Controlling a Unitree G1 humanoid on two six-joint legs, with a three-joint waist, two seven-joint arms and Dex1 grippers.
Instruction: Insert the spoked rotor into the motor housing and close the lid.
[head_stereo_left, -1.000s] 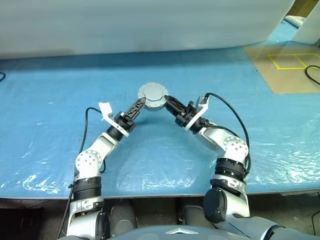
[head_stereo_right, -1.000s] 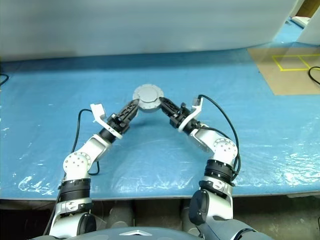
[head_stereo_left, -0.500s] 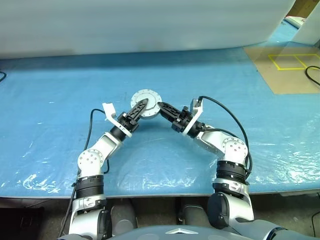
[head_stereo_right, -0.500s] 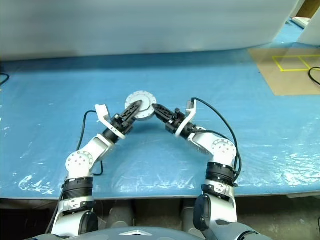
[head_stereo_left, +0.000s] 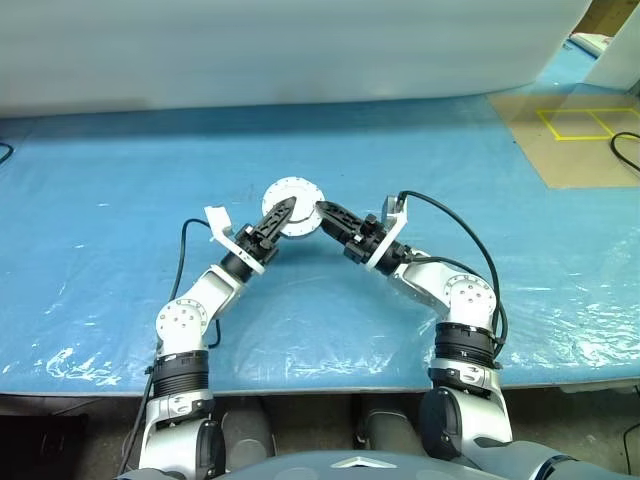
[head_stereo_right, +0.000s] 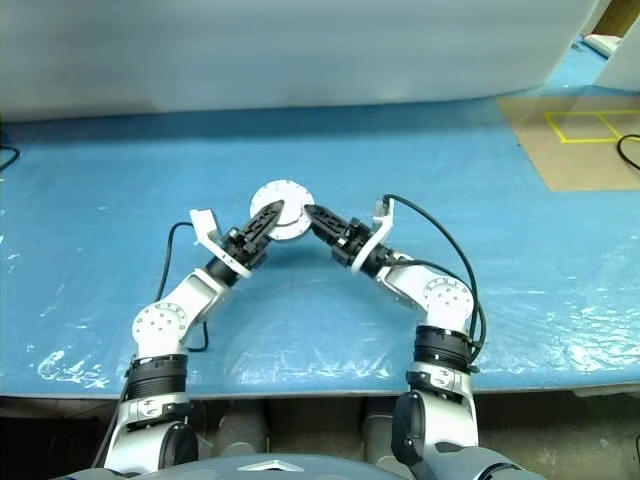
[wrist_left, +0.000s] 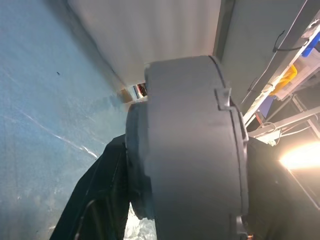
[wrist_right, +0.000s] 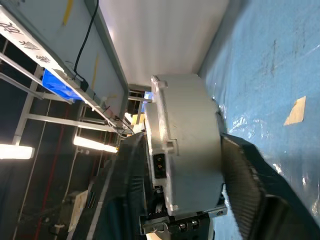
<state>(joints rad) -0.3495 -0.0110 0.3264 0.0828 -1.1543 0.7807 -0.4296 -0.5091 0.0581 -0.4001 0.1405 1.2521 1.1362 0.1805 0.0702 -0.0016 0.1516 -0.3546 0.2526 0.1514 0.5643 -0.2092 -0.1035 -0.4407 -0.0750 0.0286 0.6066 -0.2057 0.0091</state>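
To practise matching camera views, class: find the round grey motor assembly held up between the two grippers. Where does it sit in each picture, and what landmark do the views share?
Left eye view: motor assembly left of centre, above the middle.
Right eye view: motor assembly left of centre, above the middle.
Left wrist view: seen edge-on, centre.
Right wrist view: edge-on, centre.
Shared landmark: the blue table cover.
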